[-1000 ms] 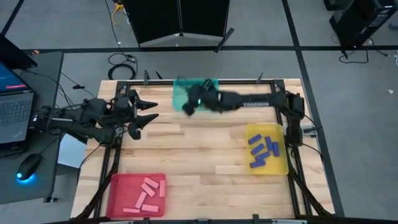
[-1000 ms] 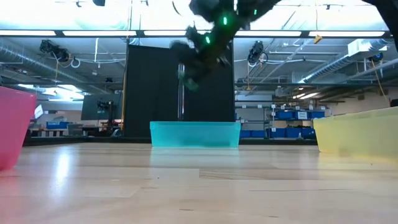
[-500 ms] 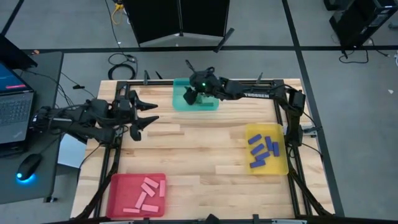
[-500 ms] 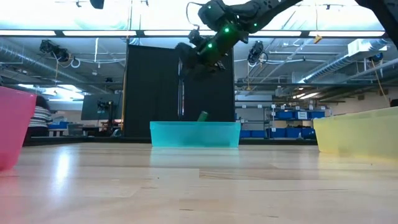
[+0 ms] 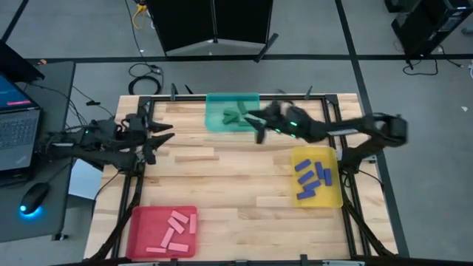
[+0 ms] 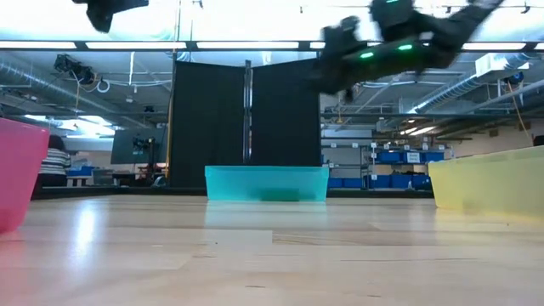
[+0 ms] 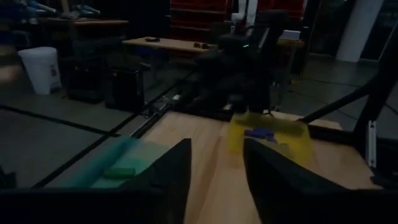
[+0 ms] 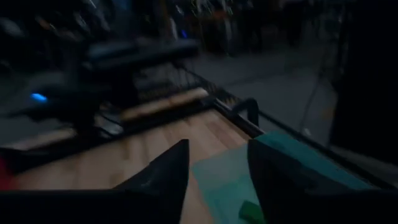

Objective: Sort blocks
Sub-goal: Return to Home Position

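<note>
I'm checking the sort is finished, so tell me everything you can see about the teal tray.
The teal tray is a shallow rectangular bin, apparently translucent plastic, sitting flat on the table, far edge, midway across. Several green blocks lie jumbled inside. Nothing grips it; the right claw hangs open above its right edge.

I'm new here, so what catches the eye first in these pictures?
Three bright trays: a teal tray at the far edge holds green blocks, a yellow tray at right holds blue blocks, a red tray at near left holds pink blocks. The right gripper hangs open beside the teal tray; the left gripper waits at the left edge.
</note>
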### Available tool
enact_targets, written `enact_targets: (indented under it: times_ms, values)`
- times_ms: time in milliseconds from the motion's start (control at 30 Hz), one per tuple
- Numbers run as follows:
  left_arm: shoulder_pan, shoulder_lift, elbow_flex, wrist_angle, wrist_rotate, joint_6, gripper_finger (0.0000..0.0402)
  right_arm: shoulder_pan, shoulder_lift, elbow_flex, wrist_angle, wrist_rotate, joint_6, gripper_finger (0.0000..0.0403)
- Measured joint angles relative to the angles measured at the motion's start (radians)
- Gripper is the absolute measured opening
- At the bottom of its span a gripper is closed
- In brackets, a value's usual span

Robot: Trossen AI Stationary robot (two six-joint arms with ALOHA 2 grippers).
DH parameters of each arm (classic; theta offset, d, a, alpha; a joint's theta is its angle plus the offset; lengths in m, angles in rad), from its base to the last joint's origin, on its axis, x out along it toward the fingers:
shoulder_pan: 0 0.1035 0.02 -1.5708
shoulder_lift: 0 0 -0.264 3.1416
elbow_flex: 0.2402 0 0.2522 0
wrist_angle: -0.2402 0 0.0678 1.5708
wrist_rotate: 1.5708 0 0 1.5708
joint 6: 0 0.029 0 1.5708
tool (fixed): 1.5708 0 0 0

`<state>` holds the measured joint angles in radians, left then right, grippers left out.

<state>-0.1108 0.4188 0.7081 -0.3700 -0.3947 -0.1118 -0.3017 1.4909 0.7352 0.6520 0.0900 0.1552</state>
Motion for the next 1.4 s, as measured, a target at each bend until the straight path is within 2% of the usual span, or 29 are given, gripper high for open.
enact_targets:
  times_ms: [100,267,333,500,667,767,1000,1233,1400]
  values:
    - [0.003,-0.043,-0.090,0.032,-0.004,-0.002,0.0115,0.037,-0.162,-0.170,0.081,-0.002,-0.006,0.0129]
    - [0.030,-0.063,-0.291,0.164,0.003,-0.019,0.0025,0.121,-0.415,-0.354,0.062,-0.002,-0.091,0.0039]
    - [0.045,-0.062,-0.364,0.254,0.015,-0.020,0.0009,0.147,-0.511,-0.408,0.025,-0.003,-0.146,0.0012]
    - [0.101,-0.077,-0.467,0.324,0.022,-0.010,0.0007,0.164,-0.766,-0.544,-0.102,0.045,-0.194,0.0013]
    - [0.167,-0.114,-0.485,0.326,0.135,0.029,0.0004,0.142,-1.003,-0.656,-0.181,0.011,-0.148,0.0008]
    - [0.206,-0.134,-0.485,0.289,0.153,0.033,0.0003,0.141,-1.105,-0.699,-0.254,-0.012,-0.105,0.0007]
    - [0.242,-0.211,-0.497,0.255,0.206,0.029,0.0002,0.156,-1.243,-0.728,-0.380,-0.036,-0.080,0.0005]
    - [0.234,-0.337,-0.688,0.440,0.202,-0.052,0.0001,0.170,-1.344,-0.729,-0.512,-0.042,-0.066,0.0005]
    - [0.197,-0.377,-0.698,0.413,0.130,-0.033,0.0001,0.183,-1.417,-0.729,-0.558,-0.042,-0.050,0.0005]
